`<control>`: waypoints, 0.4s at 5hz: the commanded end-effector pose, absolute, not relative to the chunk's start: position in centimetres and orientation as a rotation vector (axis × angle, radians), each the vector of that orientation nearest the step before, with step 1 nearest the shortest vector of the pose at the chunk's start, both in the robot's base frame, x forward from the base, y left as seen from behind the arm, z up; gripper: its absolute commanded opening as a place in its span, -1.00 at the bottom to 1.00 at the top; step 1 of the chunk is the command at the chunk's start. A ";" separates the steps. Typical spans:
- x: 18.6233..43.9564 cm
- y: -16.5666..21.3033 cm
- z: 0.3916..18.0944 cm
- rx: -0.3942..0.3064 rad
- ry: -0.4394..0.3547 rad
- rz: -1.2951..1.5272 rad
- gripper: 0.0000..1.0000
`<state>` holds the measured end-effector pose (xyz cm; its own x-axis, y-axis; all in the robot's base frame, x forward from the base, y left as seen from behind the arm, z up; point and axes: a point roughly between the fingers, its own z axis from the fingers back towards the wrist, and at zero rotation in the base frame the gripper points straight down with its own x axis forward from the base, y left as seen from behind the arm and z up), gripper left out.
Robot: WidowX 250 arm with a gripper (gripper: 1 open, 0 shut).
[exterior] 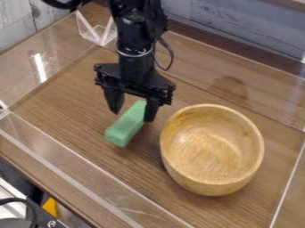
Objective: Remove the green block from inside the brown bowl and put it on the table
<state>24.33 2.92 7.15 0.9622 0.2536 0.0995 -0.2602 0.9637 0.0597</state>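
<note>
The green block (124,126) lies flat on the table (71,116), just left of the brown bowl (212,146). The bowl holds nothing. My gripper (135,103) hangs pointing down right above the block's far end. Its black fingers (114,98) are spread open on either side of that end and are not pressing on it. The block's upper end is partly hidden behind the fingers.
Clear acrylic walls (84,191) run along the table's front and left edges. A pale wall rises at the back right. Black cables trail from the arm at the top of the view. Bare wood lies left of the block and behind the bowl.
</note>
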 end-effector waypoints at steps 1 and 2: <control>25.1 2.5 9.6 0.065 -0.161 0.298 1.00; 25.3 3.6 9.4 0.061 -0.183 0.269 1.00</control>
<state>24.74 3.46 8.15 0.9562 0.2563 0.1413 -0.2649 0.9632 0.0456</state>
